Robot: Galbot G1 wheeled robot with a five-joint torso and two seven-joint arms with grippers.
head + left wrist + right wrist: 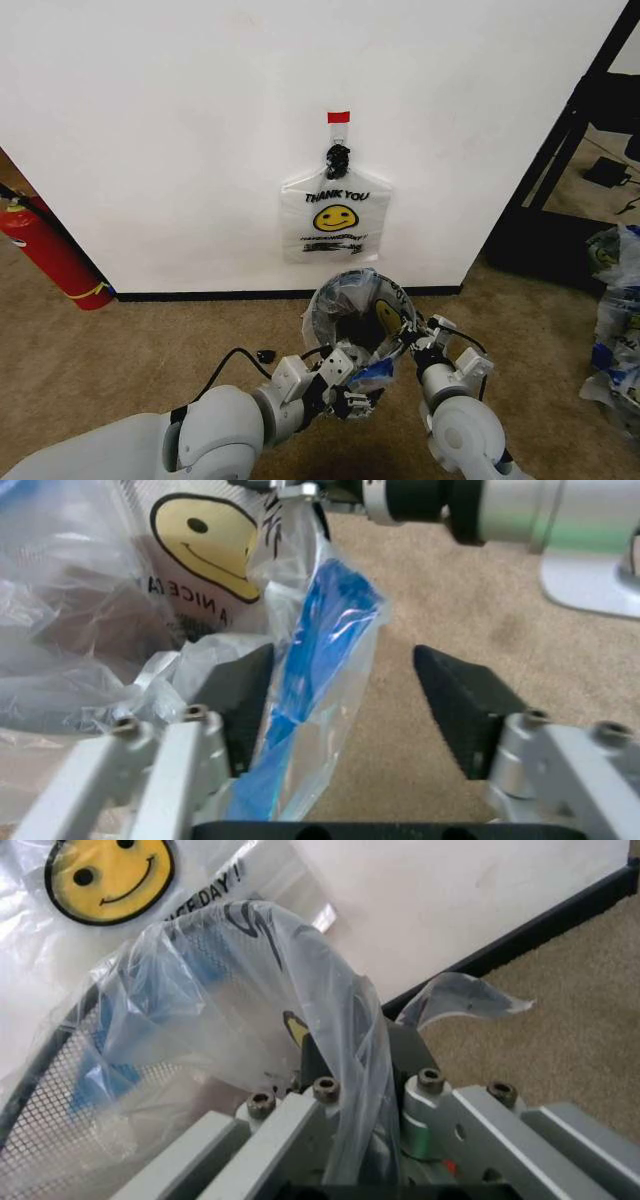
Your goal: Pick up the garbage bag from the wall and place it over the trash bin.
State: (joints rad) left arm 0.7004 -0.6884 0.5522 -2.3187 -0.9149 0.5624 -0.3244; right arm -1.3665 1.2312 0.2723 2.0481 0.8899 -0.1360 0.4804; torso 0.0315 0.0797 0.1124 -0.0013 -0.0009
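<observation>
The garbage bag (345,292) lies crumpled over the mouth of the dark trash bin (347,338), which stands on the carpet in front of the white wall (180,120). My left gripper (352,398) is at the bin's near side and open. In the left wrist view a blue-marked fold of the bag (320,667) hangs between its black pads (465,705), against one of them. My right gripper (412,345) is at the bin's right rim, shut on the bag's film (355,1042). The bin's mesh wall (50,1087) shows through the plastic.
A second, flat smiley bag (335,215) hangs from the black hook (337,157) under red tape (339,117). A red fire extinguisher (45,255) leans at the left wall. A black frame (570,130) and stuffed bags (615,320) stand on the right.
</observation>
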